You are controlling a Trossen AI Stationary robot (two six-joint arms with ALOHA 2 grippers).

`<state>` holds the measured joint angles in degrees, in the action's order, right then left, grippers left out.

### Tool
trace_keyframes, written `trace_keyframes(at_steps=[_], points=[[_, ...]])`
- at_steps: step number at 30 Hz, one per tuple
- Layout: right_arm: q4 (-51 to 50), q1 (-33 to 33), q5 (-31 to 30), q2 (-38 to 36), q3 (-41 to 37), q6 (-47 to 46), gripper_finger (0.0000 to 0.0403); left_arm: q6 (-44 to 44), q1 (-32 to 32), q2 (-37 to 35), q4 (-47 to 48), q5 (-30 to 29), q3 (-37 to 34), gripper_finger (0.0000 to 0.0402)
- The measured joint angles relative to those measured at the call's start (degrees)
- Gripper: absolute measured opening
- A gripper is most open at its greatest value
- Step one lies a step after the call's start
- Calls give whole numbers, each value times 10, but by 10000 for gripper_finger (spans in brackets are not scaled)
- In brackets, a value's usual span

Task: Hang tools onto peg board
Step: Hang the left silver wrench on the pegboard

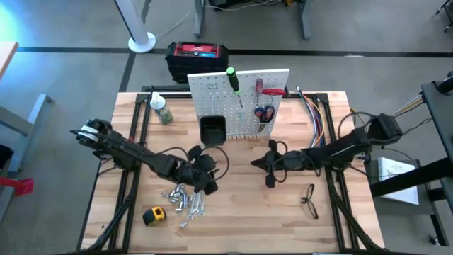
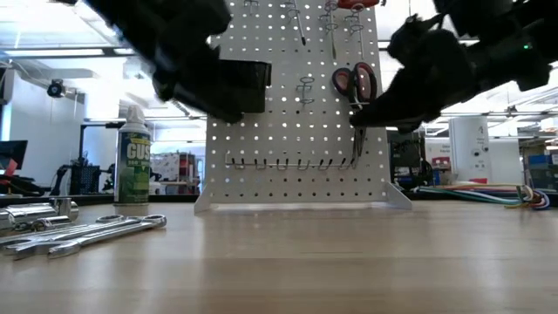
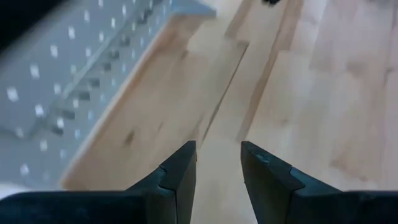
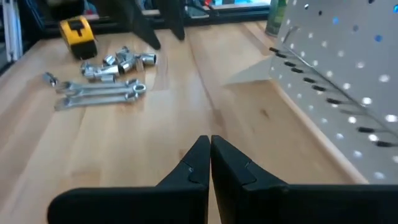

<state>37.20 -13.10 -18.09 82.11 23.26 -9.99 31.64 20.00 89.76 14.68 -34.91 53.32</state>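
My left gripper (image 1: 202, 170) hung part-spread and empty high over bare table beyond the wrenches (image 1: 185, 200), which lay lengthwise on the table before the peg board (image 1: 237, 103), nearer me than my right arm.

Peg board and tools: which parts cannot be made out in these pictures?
- Peg board: top cut off by the low view's edge; the left arm hides part of its black bin.
- Wrenches: too small in the high view to count.
- Glasses: absent from other views.
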Motion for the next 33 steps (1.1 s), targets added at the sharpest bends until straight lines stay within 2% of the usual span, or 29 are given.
trace_keyframes(at_steps=[8,13,15,23,28,33], points=[[37,0,4,17,30,8,0,83,9,0,-1,24,-54,116],[33,0,10,1,32,-38,0,90,10,0,0,27,-71,116],[37,0,36,0,32,-57,0,90,9,0,-2,28,-75,116],[34,0,66,3,32,-65,0,90,11,0,-27,32,-95,116],[33,0,67,3,32,-65,0,85,15,0,-27,96,-103,116],[33,0,67,3,32,-70,0,116,14,0,-1,231,-89,116]])
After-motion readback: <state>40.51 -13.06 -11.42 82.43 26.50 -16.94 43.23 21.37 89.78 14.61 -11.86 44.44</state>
